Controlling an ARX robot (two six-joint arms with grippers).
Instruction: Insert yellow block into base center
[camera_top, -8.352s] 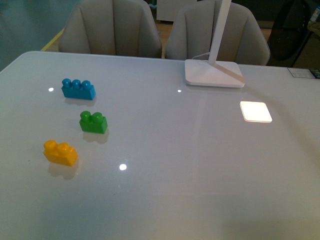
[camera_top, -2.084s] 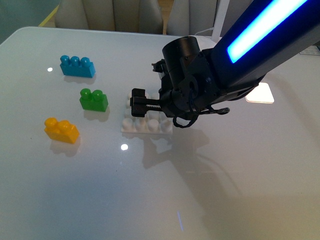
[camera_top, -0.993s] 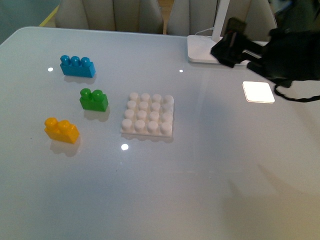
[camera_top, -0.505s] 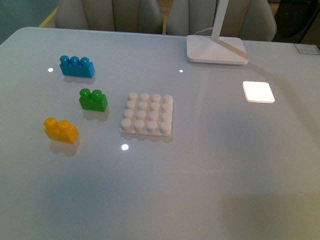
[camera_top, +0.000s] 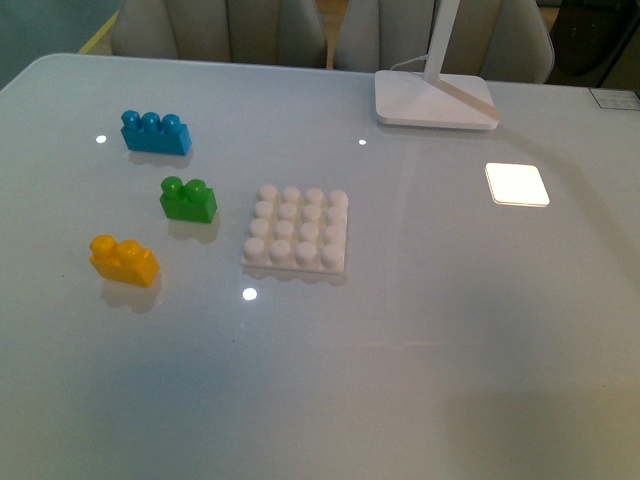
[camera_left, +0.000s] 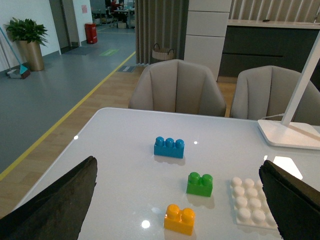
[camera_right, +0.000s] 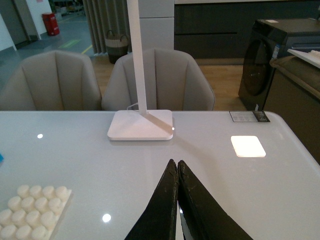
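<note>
The left fingers are spread wide and empty, and the yellow block sits on the surface ahead of them, centred in their gap, its long axis running roughly from one finger toward the other. The right fingers are pressed together on nothing, with only the base off to their side, so the left arm looks the nearer.

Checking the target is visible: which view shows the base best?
Front view: the whole base, all sixteen studs, unobstructed. Left wrist view shows it partly behind a pincer finger; right wrist view crops it at the frame edge.
</note>
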